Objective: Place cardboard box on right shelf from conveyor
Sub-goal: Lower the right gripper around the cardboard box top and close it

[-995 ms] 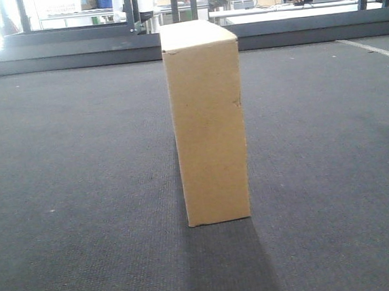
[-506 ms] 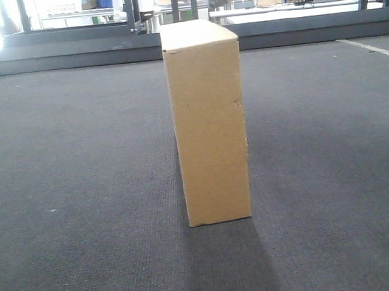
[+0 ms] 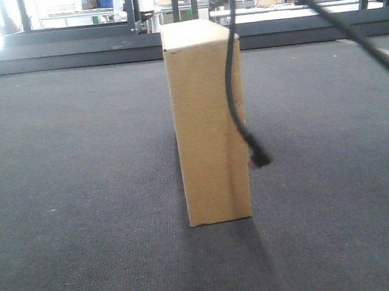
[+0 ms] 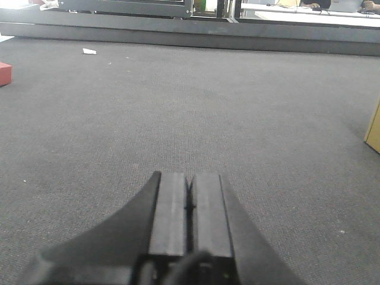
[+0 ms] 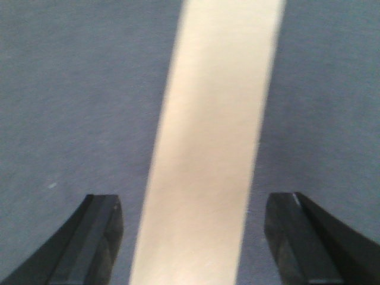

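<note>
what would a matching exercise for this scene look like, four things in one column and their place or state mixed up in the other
Column one:
1. cardboard box
2. left gripper
3. right gripper
4. black cable

Column two:
a. fingers shut, low over bare belt
b. hangs in front of the box in the front view
c. stands upright on the conveyor
d. fingers open, one on each side of the box

Pairs: 1-c, 2-a, 3-d, 4-b
</note>
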Robot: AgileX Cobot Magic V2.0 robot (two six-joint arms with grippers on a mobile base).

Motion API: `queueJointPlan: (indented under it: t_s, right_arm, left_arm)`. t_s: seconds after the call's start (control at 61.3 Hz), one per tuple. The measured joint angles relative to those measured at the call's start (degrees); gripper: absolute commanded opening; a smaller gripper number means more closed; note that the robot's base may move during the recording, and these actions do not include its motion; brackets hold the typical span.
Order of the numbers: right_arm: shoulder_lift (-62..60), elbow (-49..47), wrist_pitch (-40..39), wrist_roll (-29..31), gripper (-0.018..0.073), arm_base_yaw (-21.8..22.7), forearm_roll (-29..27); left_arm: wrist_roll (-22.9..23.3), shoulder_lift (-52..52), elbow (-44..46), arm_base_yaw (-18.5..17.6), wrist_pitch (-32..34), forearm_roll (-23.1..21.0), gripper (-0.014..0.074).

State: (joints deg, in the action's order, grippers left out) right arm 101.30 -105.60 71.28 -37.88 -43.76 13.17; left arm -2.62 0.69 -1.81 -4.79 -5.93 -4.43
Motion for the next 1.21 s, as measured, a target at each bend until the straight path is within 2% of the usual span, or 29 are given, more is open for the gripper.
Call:
queueJointPlan:
  t_s: [1.207]
  right_arm:
    - [6.66,-0.02,-1.38,-1.45,0.0580,0.74,-0.07]
  left_arm:
    - [0.00,0.00,0.00,0.00,0.00,0.00,-0.0116]
